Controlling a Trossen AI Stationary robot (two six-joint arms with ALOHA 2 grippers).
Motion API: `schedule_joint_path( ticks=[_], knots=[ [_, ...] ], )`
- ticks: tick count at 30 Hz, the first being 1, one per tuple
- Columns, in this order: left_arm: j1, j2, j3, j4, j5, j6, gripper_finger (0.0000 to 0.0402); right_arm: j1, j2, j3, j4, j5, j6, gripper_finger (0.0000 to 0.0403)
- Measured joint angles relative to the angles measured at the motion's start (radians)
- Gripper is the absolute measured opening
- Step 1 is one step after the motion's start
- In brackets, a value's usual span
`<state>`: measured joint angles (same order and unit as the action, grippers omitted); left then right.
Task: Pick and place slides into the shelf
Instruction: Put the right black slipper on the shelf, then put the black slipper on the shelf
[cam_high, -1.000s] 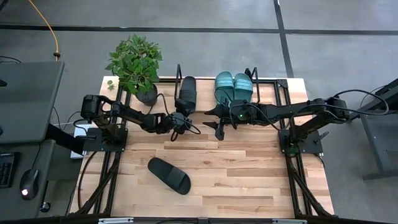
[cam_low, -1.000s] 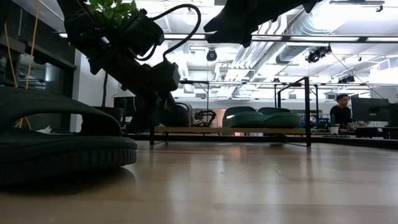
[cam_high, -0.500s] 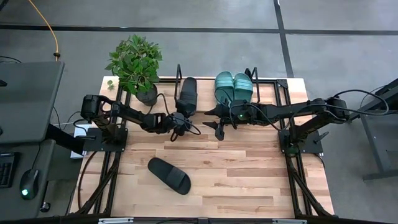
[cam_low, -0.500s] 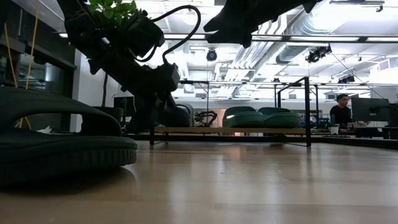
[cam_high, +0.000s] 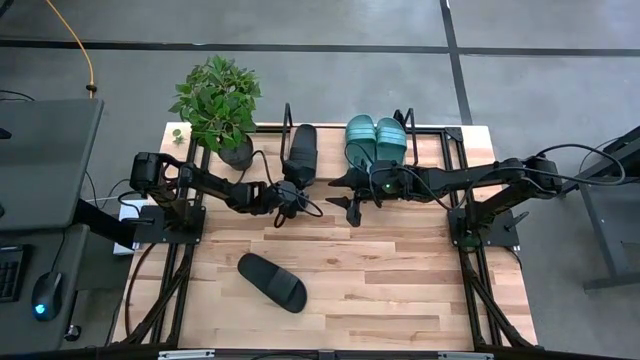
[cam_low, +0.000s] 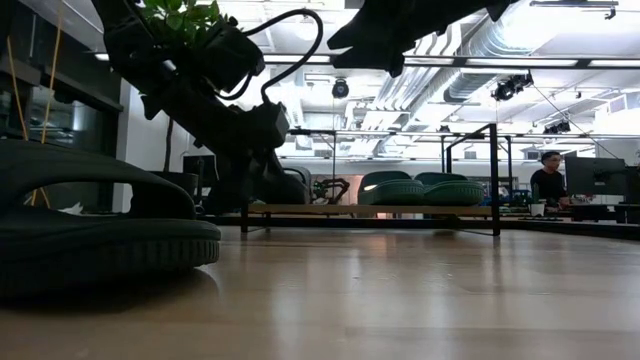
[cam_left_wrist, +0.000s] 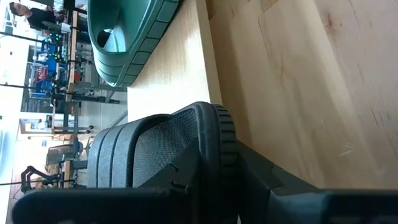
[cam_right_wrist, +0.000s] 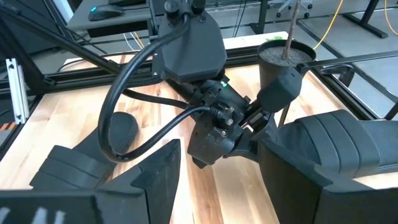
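Gripping the near end of a black slide (cam_high: 299, 152), your left end effector (cam_high: 288, 193) sits at the near edge of the shelf (cam_high: 330, 170); the left wrist view shows its fingers (cam_left_wrist: 205, 171) clamped on the end of that slide's sole. The slide itself lies on the shelf's left part, pointing toward the far side. Your right end effector (cam_high: 352, 203) hangs just right of it, above the counter (cam_high: 400, 280) in front of the shelf, with its fingers (cam_right_wrist: 146, 180) spread wide and nothing between them.

Compared with a second ago you will find almost nothing changed: both arms keep the same pose in the high view, and in the low view the left arm's cable loop and wrist have shifted only slightly.

Two teal slides (cam_high: 375, 140) lie side by side on the shelf's right part, touching each other. A second black slide (cam_high: 272, 281) lies alone on the counter, well apart from the shelf on the near side, angled across the boards. A potted plant (cam_high: 217, 105) stands at the far left corner, just beside the shelf's left frame. Beyond the counter, the low view shows a room with ceiling ducts and lights, and a person (cam_low: 547, 180) seated at the far right among monitors.
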<state>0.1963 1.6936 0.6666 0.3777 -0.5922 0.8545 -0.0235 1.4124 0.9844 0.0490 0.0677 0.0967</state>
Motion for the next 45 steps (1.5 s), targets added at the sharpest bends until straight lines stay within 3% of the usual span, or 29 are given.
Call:
schedule_joint_path(
  ticks=[11, 17, 26, 35, 45],
  knots=[
    [0.0, 0.0, 0.0, 0.008, -0.083, -0.022, 0.0208, 0.0, 0.0, 0.0, 0.0, -0.001, 0.0, 0.0206],
    [0.0, 0.0, 0.0, 0.007, -0.123, -0.052, 0.0255, 0.0, 0.0, 0.0, 0.0, -0.001, 0.0, 0.0206],
    [0.0, 0.0, 0.0, -0.071, -0.05, -0.104, 0.0273, 0.0, 0.0, 0.0, 0.0, -0.009, 0.0, 0.0206],
    [-0.008, -0.001, 0.0, -0.075, -0.049, -0.128, 0.0273, 0.0, 0.0, 0.0, 0.0, -0.009, 0.0, 0.0206],
    [-0.12, -0.002, 0.0, -0.075, -0.198, -0.119, 0.0273, 0.0, 0.0, 0.0, 0.0, -0.009, 0.0, 0.0206]
  ],
)
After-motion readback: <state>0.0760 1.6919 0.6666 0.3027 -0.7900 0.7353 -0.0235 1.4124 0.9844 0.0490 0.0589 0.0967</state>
